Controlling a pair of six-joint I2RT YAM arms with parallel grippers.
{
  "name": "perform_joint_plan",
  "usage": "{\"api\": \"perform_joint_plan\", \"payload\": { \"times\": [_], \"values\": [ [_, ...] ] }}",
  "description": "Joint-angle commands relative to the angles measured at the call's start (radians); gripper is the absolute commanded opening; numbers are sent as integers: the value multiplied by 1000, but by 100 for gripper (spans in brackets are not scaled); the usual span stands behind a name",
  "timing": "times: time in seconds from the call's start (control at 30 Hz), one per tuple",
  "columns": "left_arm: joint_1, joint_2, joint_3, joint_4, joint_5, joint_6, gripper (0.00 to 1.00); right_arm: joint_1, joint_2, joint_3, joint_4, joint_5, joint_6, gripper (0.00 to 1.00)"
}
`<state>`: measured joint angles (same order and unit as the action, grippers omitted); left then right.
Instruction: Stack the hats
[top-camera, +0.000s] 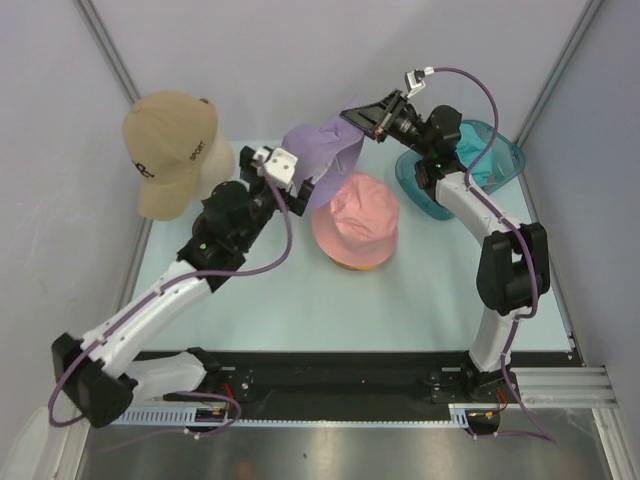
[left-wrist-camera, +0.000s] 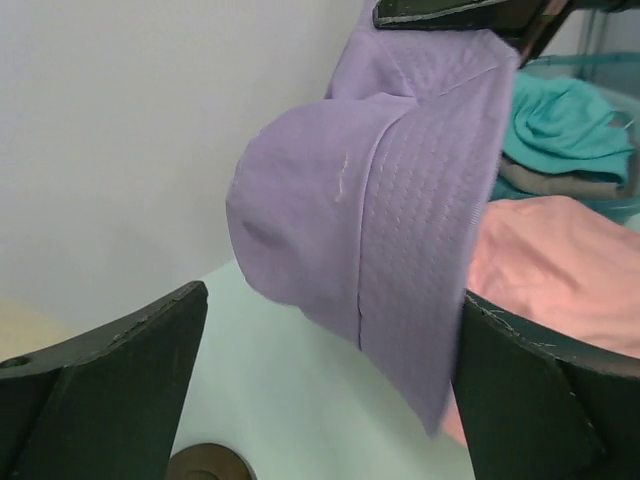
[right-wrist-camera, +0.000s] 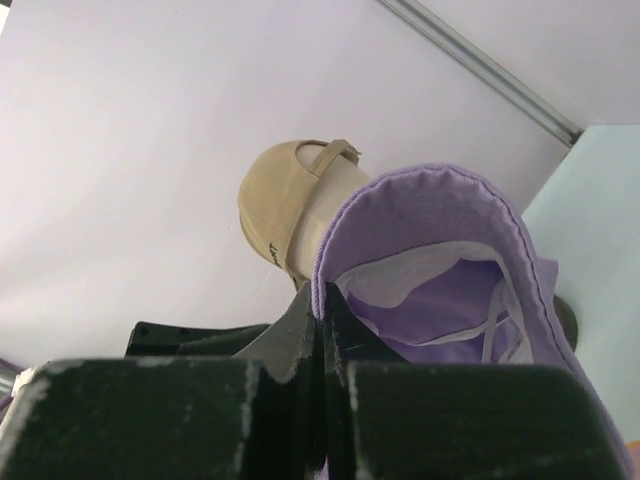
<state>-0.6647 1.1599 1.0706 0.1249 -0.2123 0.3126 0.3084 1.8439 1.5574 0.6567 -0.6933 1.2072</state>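
- Above the table, behind the pink hat (top-camera: 355, 222), the lilac hat (top-camera: 322, 150) hangs by its brim, pinched in the right gripper (top-camera: 362, 118).
- Left gripper (left-wrist-camera: 332, 295) gapes wide, flanking it, apparently not touching.
- Risk: the thin pinch slips and the hat lands crooked, missing the pink one.

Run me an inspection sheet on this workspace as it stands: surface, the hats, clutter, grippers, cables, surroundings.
Surface: pale table, no marks seen.
Job's things: pink hat mid-table on top of a yellow-orange hat; lilac hat held in the air; teal hat over grey-taupe hat in the tub.
Clutter: that clear tub, far right; tan cap on mannequin head, far left.
Grippers: right gripper, jaws shut on the lilac brim; left gripper, jaws open either side of that hat.
Cables: purple cable looping off the left arm and the right.
Surroundings: plain walls; nothing else seen.
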Motion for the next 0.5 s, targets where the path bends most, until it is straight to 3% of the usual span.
{"api": "perform_joint_plan", "payload": {
  "times": [0.0, 0.23, 0.47],
  "values": [
    [8, -153, -66, -103, 16, -171, 100, 24, 25, 96, 110, 6, 14, 0],
    [39, -281, -162, -229, -79, -289, 100, 26, 54, 60, 208, -29, 35, 0],
    [42, -377, -201, -283, -35, -397, 100, 15, -52, -135, 219, -22, 41, 0]
  ]
}}
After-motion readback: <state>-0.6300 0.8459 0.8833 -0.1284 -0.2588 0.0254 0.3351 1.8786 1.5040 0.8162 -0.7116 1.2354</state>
